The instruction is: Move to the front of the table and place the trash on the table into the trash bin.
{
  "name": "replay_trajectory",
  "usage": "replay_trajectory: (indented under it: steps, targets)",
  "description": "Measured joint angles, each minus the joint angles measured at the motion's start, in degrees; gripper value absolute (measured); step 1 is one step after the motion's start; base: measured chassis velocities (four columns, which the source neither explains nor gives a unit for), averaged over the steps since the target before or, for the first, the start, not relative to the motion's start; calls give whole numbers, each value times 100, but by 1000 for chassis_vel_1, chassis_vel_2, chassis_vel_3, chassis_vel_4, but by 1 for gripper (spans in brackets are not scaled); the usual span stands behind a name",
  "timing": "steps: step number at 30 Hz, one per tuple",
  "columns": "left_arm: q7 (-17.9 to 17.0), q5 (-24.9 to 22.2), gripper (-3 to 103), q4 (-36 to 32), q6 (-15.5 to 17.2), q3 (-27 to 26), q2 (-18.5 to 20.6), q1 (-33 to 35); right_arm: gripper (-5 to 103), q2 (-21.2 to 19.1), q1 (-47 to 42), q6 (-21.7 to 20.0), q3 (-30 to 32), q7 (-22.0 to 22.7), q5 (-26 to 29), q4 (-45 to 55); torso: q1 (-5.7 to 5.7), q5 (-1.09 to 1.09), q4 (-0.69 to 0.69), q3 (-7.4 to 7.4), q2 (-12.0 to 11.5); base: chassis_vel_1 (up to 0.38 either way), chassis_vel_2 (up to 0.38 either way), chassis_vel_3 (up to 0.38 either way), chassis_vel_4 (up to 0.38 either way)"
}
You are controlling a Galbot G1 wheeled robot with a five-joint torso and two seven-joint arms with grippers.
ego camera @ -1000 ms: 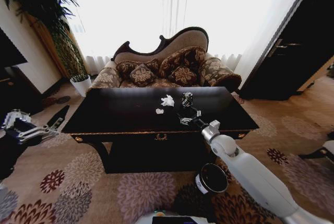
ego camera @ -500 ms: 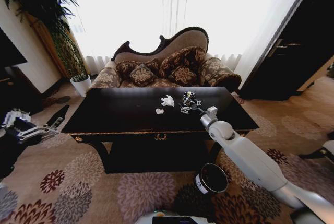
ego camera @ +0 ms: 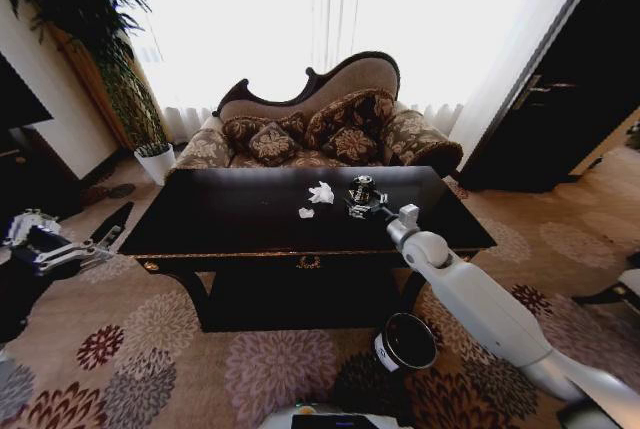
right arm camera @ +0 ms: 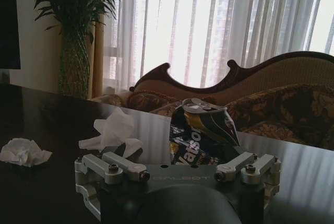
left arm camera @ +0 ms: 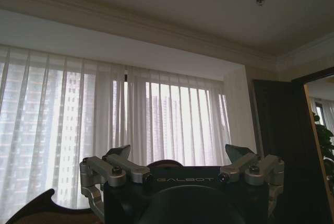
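The glossy black table (ego camera: 230, 224) stands in front of me. On it lie a larger white paper ball (ego camera: 321, 192), a smaller white paper ball (ego camera: 306, 213) and a dark crushed drink can. My right gripper (ego camera: 361, 205) reaches over the table to the can. In the right wrist view the right gripper (right arm camera: 182, 153) is open, with the can (right arm camera: 201, 130) standing between its fingers and both paper balls (right arm camera: 112, 130) (right arm camera: 23, 152) off to one side. The trash bin (ego camera: 405, 341) sits on the carpet by the table's front right corner. My left gripper (ego camera: 85, 247) (left arm camera: 180, 153) hangs open at the far left.
A patterned sofa (ego camera: 320, 129) stands behind the table. A white plant pot (ego camera: 155, 161) and a tall plant (ego camera: 90, 9) are at the back left. A dark door (ego camera: 560, 109) is at the right. Flowered carpet lies open in front of the table.
My right gripper has moved slightly forward over the table up to the dark can. The left arm has stayed put.
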Motion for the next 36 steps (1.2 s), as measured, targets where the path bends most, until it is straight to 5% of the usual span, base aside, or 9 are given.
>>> replay_trajectory:
  steps: [15,34,36]
  targets:
    - [0,-31,100,-135,2,-129,-41,158,100,-89,492,155,-197,-274,-290,-822,-1,0,2,0,0,0,0,0,0]
    - [0,36,100,-122,-7,-96,-85,176,102,38,1076,312,-763,-787,61,-1082,0,-1,1,0,-1,0,0,0,0]
    - [0,76,100,-102,-12,-55,-85,160,93,38,1029,337,-733,-860,94,-1026,0,-1,2,0,-1,0,0,0,0]
